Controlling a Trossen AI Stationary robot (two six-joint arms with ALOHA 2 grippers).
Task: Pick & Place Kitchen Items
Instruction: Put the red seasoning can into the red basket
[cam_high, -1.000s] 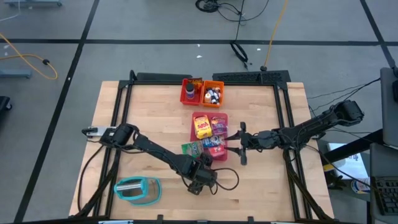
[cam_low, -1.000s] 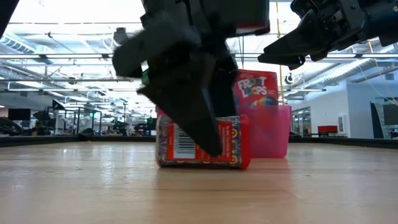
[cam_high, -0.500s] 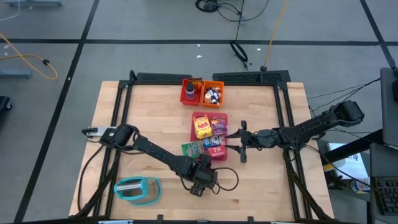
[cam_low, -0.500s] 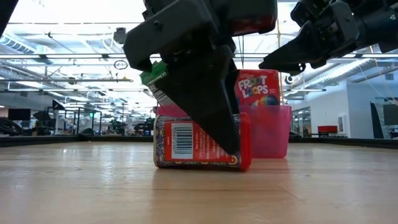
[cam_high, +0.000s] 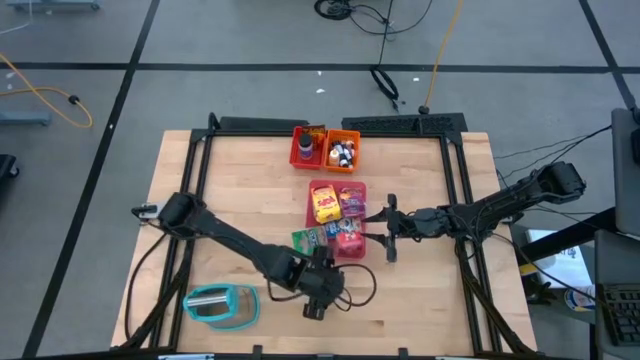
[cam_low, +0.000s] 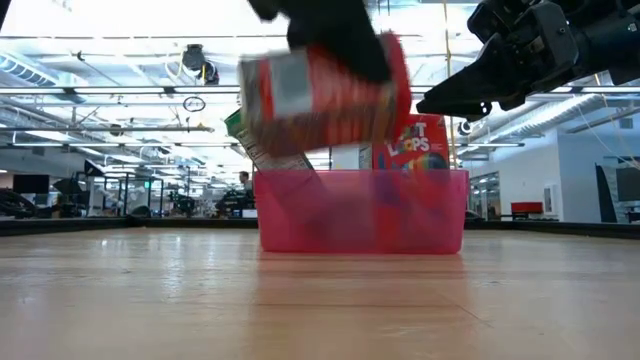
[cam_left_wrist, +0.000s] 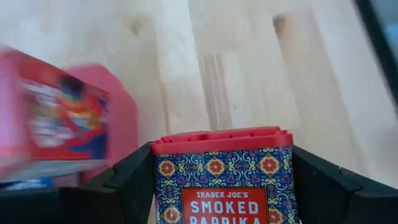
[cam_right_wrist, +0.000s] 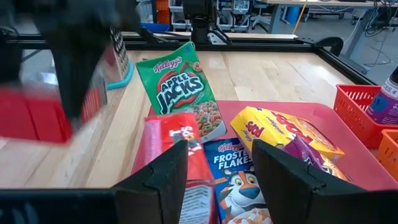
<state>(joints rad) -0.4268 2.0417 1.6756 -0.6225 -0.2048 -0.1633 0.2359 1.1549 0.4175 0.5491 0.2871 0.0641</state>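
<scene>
Red-lidded paprika tin (cam_left_wrist: 222, 174) sits clamped in my left gripper (cam_left_wrist: 217, 186), lifted beside the pink tray (cam_low: 360, 212) (right gripper (cam_right_wrist: 217, 168) waits open); tilted, it could slip.

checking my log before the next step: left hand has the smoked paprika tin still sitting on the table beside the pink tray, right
Not quite. The left hand does grip the smoked paprika tin, but the tin is lifted clear of the table, not sitting on it. The low view shows it in the air above the pink tray, with bare wood beneath.
</scene>
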